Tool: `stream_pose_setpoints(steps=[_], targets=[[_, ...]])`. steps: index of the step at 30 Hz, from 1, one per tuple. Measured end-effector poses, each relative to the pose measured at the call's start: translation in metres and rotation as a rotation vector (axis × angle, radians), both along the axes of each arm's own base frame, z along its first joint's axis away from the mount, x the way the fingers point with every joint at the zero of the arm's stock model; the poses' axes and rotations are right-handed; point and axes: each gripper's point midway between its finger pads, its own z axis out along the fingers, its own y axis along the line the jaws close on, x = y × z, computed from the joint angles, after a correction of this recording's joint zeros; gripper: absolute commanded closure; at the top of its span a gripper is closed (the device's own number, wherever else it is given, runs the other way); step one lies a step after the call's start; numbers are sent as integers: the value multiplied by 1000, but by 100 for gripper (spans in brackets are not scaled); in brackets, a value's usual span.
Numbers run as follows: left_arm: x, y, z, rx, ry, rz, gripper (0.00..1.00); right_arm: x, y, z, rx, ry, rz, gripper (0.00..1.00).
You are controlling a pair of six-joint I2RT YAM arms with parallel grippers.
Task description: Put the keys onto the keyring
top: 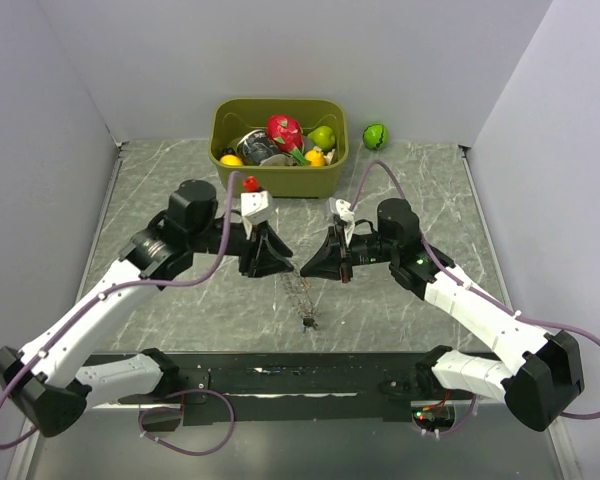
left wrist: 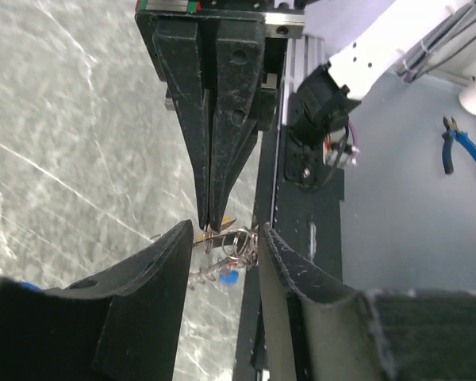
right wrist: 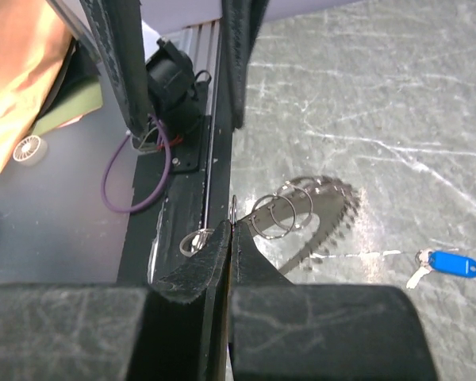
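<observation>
My right gripper is shut on a thin metal loop of the keyring, which hangs from it above the table. In the right wrist view, small split rings link to the beaded keyring past the tips. My left gripper faces it tip to tip. It is open, with its fingers either side of the ring cluster. A blue key lies on the table; it also shows in the left wrist view. A yellow bit shows by the right gripper's tip. Other keys are hidden.
A green bin of toy fruits stands at the back centre, with a green toy fruit to its right. A black rail runs along the near table edge. Blue pliers lie off the table.
</observation>
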Motion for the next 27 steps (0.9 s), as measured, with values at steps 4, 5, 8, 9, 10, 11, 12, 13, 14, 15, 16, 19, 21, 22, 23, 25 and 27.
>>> stream_pose_setpoints(steps=[4, 5, 8, 9, 10, 11, 12, 13, 14, 15, 16, 19, 21, 22, 23, 25, 27], targets=[[-1, -9, -12, 69, 40, -42, 59, -1, -1, -3, -10, -3, 6, 100], [-3, -12, -16, 87, 50, -56, 60, -2, -1, -4, -12, -3, 8, 100], [-4, -19, -31, 141, 86, -80, 64, -2, -2, -5, -17, -5, 11, 100], [-3, -20, -36, 159, 98, -81, 65, -2, -2, -6, -19, -6, 12, 100], [-3, -21, -41, 174, 109, -83, 65, -2, -2, -6, -20, -7, 12, 100], [-2, -23, -43, 183, 111, -85, 65, -3, -2, -8, -26, -2, 11, 100], [-2, -23, -45, 190, 114, -84, 66, -3, -3, -9, -30, 3, 11, 100], [-1, -23, -47, 199, 113, -80, 66, -3, -3, -10, -31, 3, 12, 100], [0, -24, -49, 208, 116, -76, 69, -3, -3, -9, -30, 2, 13, 100], [0, -24, -50, 215, 116, -73, 69, -4, -3, -9, -30, 0, 13, 100], [0, -24, -52, 223, 117, -71, 69, -4, -3, -9, -29, 0, 13, 100], [1, -24, -54, 242, 117, -60, 69, -4, -3, -9, -29, 0, 13, 100], [2, -23, -54, 251, 115, -50, 68, -4, -3, -8, -28, -1, 13, 100], [3, -23, -54, 253, 112, -45, 67, -4, -3, -8, -28, -2, 13, 100], [3, -23, -53, 253, 111, -44, 67, -4, -3, -8, -27, -3, 13, 100], [5, -23, -54, 254, 108, -38, 67, -4, -3, -7, -26, -5, 13, 100], [5, -23, -53, 251, 104, -37, 67, -4, -4, -7, -26, -5, 13, 100]])
